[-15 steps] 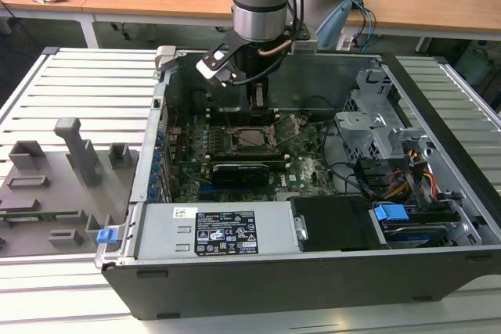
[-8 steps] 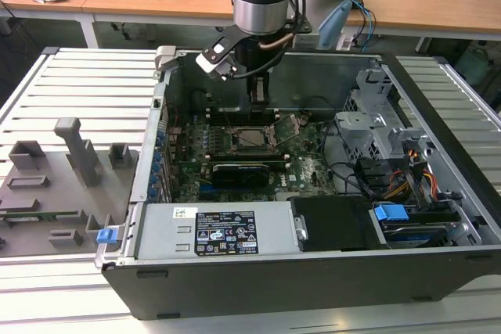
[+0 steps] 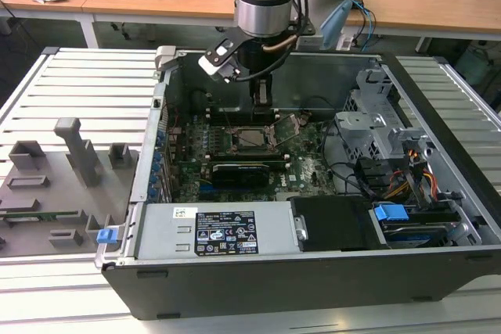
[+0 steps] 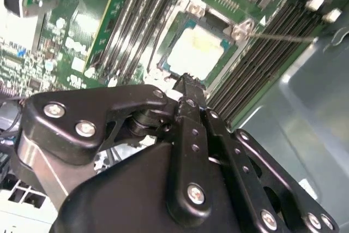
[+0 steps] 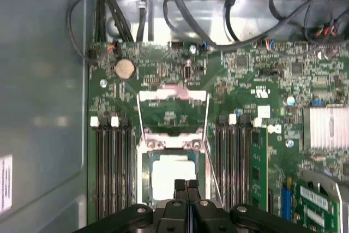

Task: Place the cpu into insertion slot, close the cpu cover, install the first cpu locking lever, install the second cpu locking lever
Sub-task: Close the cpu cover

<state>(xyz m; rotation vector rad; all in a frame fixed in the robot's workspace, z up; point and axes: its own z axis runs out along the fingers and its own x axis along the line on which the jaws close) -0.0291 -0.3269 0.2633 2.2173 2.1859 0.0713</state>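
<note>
Pincer: the pincer (image 5: 186,185) has its two fingertips pressed together with nothing between them. It hangs above the insertion slot (image 5: 146,159).
Cpu: the cpu (image 5: 173,175) lies flat inside the insertion slot, pale metal top up. It looks seated and sits square to the rim.
Cpu cover: the cpu cover (image 5: 172,94) is swung open and lies back just beyond one end of the slot. Green board shows through its window.
Levers: one thin wire lever (image 5: 214,156) runs along one side of the slot and another (image 5: 139,115) sticks up from the end opposite the open cover. Neither looks latched.
Cpu handling: I judge it light, rigid and thin, with a smooth top that offers little friction. The pin field beneath is delicate, so any hold belongs on two opposite edges, kept level.
Cover handling: thin sheet metal, probably springy on its hinge. The free edge farthest from the slot looks best for pushing.
Lever handling: the stiff wire is likely to resist and may slip off smooth fingertips.
</note>
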